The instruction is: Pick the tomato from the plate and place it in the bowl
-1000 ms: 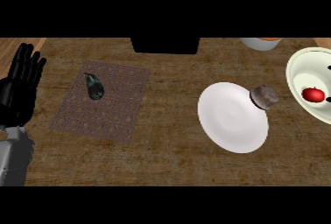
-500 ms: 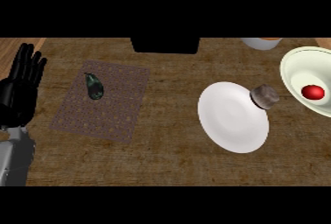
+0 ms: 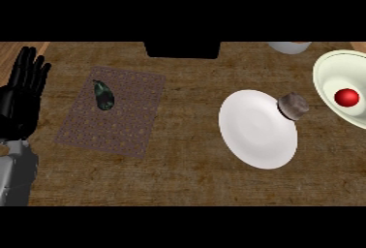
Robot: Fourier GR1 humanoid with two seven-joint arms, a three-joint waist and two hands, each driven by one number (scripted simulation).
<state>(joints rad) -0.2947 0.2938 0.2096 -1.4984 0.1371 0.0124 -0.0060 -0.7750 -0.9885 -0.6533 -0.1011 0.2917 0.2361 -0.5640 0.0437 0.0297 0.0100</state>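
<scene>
Tomato (image 3: 347,97): you find it, small and red, lying inside the cream bowl (image 3: 328,72) at the head view's right edge, close to the bowl's middle and touching nothing else that shows.
Plate (image 3: 250,131): you see the white round plate just left of the bowl, bare across its face. A small brownish round object (image 3: 293,106) sits at its upper right rim, between plate and bowl; you cannot tell what it is.
Left hand (image 3: 20,101): it stands at the view's left edge, fingers straight and pointing up, holding nothing, resting well apart from the plate.
Right hand: it does not show anywhere in the head view, so you cannot tell whether its fingers are open or closed.
Mat (image 3: 114,111): the brown woven mat lies left of centre on the wooden counter (image 3: 186,179), with a dark green elongated vegetable (image 3: 104,95) on its upper left part.
Other ware: part of a pale dish (image 3: 289,46) shows at the top edge, right of a black block (image 3: 181,49).
Stage: you judge the placement done, since the tomato is in the bowl and off the plate.
Advice: bring the right arm home high and wide of the bowl's rim and the brownish object; leave the left hand where it is.
</scene>
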